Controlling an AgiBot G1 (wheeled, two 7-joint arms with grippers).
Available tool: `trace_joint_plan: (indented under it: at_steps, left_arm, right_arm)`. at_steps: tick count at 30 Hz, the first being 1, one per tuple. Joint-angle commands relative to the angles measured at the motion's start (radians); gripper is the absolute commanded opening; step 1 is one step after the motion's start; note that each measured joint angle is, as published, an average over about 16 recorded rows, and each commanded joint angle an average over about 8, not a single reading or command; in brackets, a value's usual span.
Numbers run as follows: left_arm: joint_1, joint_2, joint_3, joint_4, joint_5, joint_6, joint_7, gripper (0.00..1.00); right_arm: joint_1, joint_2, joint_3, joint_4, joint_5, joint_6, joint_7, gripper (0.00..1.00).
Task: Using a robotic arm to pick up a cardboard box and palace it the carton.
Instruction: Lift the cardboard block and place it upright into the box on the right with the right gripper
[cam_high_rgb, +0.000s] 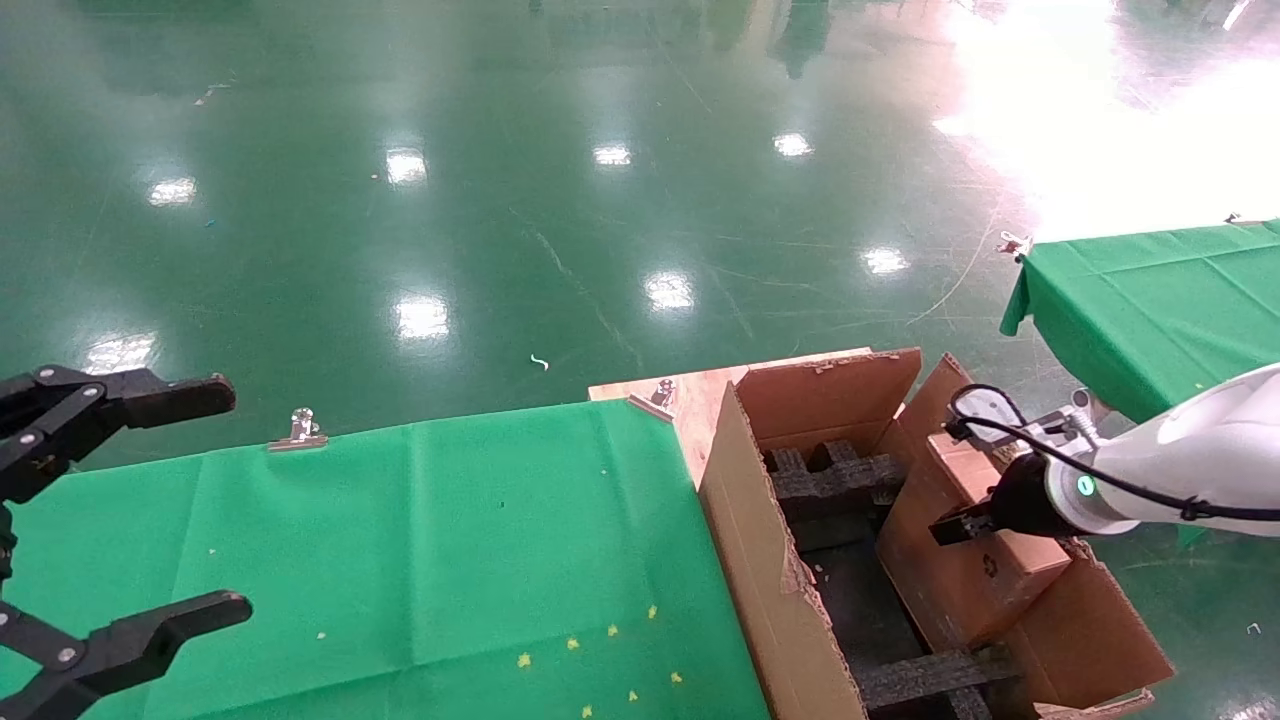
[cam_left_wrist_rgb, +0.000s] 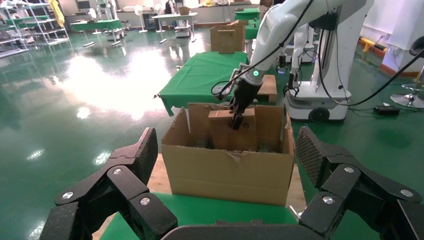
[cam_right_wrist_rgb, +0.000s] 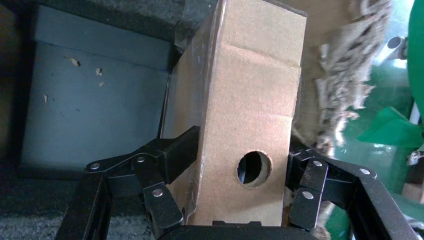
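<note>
At lower right, my right tool is clamped on the cardboard box, half inside the carton; I should lower it straight, between the foam spacers. My left tool hangs wide open, idle.

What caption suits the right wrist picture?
Right gripper clamps the slim cardboard box by its narrow, holed edge, above the carton's dark floor.

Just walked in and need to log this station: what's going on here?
The right gripper is shut on the slim cardboard box, holding it upright inside the open carton, beside the black foam spacers. The box stands partly above the carton's rim, not yet released. The left gripper hangs open and idle above the green-covered table.
</note>
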Motion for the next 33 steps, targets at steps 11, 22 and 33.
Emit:
trace_joint_plan:
  at_steps: [11,22,33]
  left_arm:
    - [0.000,0.000,0.000,0.000,0.000,0.000,0.000,1.00]
    - [0.000,0.000,0.000,0.000,0.000,0.000,0.000,1.00]
    - [0.000,0.000,0.000,0.000,0.000,0.000,0.000,1.00]
  right_arm:
    - [-0.081,-0.048,-0.007,-0.061,0.021,0.053,0.004,0.00]
    - [-0.136,-0.062,-0.006,-0.100,0.072,0.097,-0.040,0.00]
    - [-0.160,-0.063,-0.002,-0.119,0.109,0.121,-0.076,0.81]
